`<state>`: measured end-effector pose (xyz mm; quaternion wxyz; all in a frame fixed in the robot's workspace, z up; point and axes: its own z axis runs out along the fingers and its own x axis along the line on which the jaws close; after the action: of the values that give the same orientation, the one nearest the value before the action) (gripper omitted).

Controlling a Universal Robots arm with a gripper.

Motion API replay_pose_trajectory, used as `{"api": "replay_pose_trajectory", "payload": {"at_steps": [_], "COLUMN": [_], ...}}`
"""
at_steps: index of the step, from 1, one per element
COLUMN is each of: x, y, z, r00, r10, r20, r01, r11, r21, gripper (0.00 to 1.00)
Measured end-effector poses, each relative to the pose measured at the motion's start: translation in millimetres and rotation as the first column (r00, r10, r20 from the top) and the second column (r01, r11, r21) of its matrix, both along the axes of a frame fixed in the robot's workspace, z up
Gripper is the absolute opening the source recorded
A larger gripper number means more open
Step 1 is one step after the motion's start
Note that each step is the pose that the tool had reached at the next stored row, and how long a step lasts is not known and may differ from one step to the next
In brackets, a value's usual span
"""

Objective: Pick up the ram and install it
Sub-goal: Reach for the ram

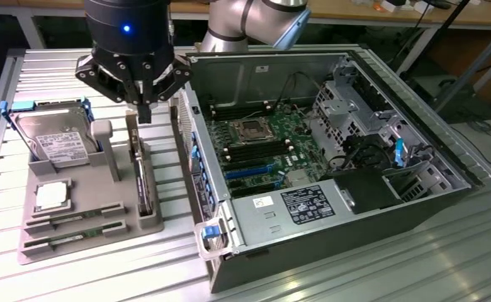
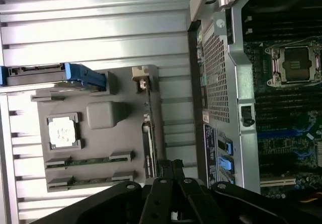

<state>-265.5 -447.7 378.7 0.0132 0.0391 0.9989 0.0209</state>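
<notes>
Two ram sticks (image 1: 71, 219) (image 1: 65, 240) stand on edge in slots at the near end of a grey holder tray (image 1: 102, 234). In the wrist view the ram sticks (image 2: 89, 160) (image 2: 88, 178) show as thin green strips. My gripper (image 1: 145, 117) hangs above the far end of the tray, over the top of the upright expansion card (image 1: 141, 184). Its fingers are shut together with nothing between them, and the gripper (image 2: 171, 167) stays well apart from the ram. The open computer case (image 1: 330, 207) lies at the exterior view's right, with its motherboard (image 1: 267, 148) exposed.
The tray also holds a silver hard drive (image 1: 54, 141) in a blue bracket and a CPU (image 1: 51, 195). The case wall (image 1: 191, 145) stands close beside the tray. A slatted metal table (image 1: 396, 270) carries everything, and cables and drive cages (image 1: 355, 126) fill the case's far side.
</notes>
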Motion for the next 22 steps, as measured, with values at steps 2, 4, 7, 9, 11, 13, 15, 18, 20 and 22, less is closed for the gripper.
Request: {"api": "replay_pose_trajectory", "payload": {"at_steps": [2, 4, 7, 9, 11, 13, 15, 18, 20, 22], "x": [-7.1, -16.3, -26.9, -40.6, -51.1, -57.5, -69.8, -84.2, -93.3, -96.0], "y": [-7.1, -14.4, -20.0, -26.1, -30.6, -33.5, -39.4, -47.2, -53.3, -56.6], "z": [-0.8, -2.8, -6.9, -13.6, -18.9, -22.2, -28.6, -36.8, -43.3, -45.5], "r00": [1.0000, 1.0000, 1.0000, 1.0000, 1.0000, 1.0000, 1.0000, 1.0000, 1.0000, 1.0000], "r10": [0.000, 0.000, 0.000, 0.000, 0.000, 0.000, 0.000, 0.000, 0.000, 0.000], "r20": [-0.0001, -0.0001, -0.0001, -0.0002, -0.0002, -0.0001, 0.0000, -0.0001, 0.0000, -0.0001], "r01": [0.000, 0.000, 0.000, 0.000, 0.000, 0.000, 0.000, 0.000, 0.000, 0.000], "r11": [1.0000, 1.0000, 1.0000, 1.0000, 1.0000, 1.0000, 1.0000, 1.0000, 1.0000, 1.0000], "r21": [-0.0001, -0.0002, -0.0001, -0.0001, -0.0002, -0.0001, -0.0001, -0.0001, 0.0000, 0.0002], "gripper": [0.10, 0.10, 0.10, 0.10, 0.10, 0.10, 0.10, 0.10, 0.10, 0.10]}}
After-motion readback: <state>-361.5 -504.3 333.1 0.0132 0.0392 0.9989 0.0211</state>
